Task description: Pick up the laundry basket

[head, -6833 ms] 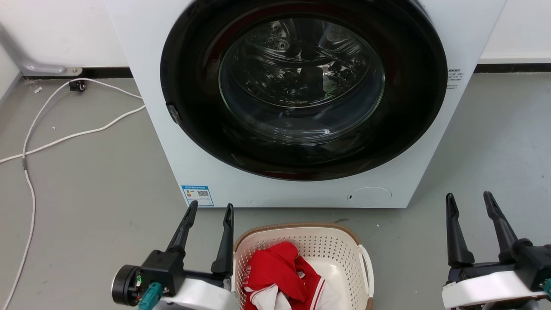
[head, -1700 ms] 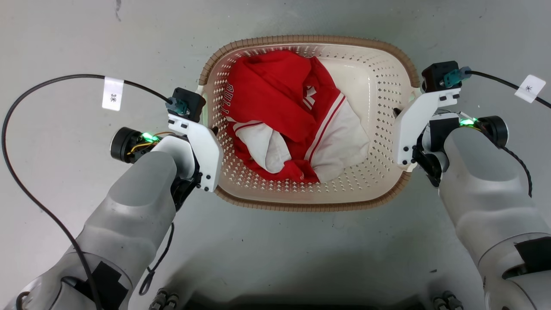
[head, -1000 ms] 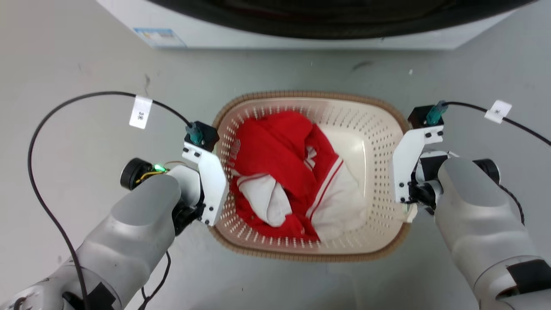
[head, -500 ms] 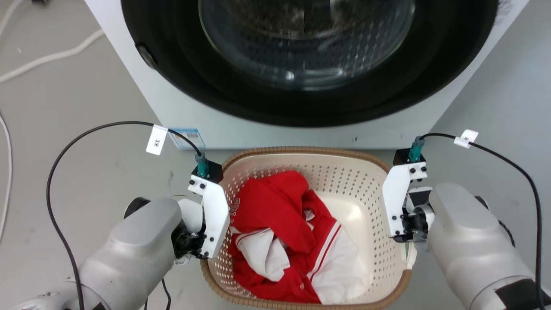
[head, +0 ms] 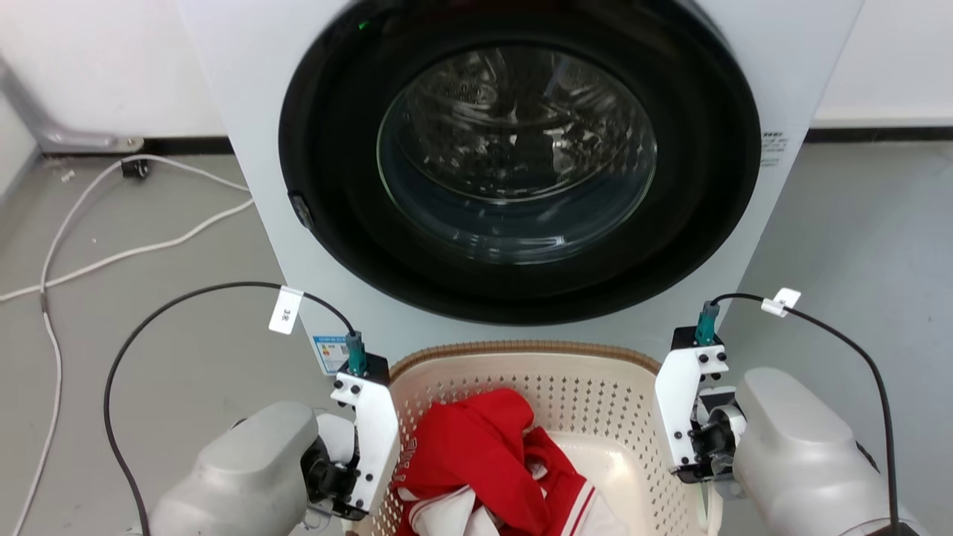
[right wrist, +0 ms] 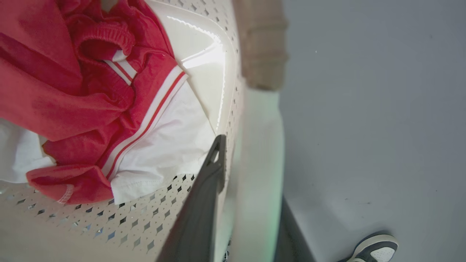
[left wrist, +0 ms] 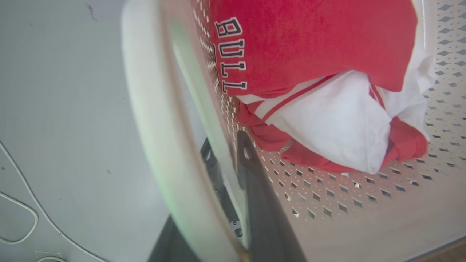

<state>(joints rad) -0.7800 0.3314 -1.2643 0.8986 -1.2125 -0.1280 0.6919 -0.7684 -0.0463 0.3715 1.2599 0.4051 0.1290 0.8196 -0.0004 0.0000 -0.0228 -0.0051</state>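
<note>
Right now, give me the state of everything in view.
basket, gripped at both sides, seemingly off the floor
clothes, crumpled inside the basket
washer door, shut
left gripper, shut on the basket's side wall
right gripper, shut on the basket's other side

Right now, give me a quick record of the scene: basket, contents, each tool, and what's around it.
Basket: laundry basket, cream perforated plastic with a brown rim, in front of the washing machine
Contents: red and white garment with block lettering
Left grip: left tool shut on the basket's side, one finger inside, one outside
Right grip: right tool shut on the opposite side, likewise
Floor: white cable to the left; a person's shoe near the right arm
</note>
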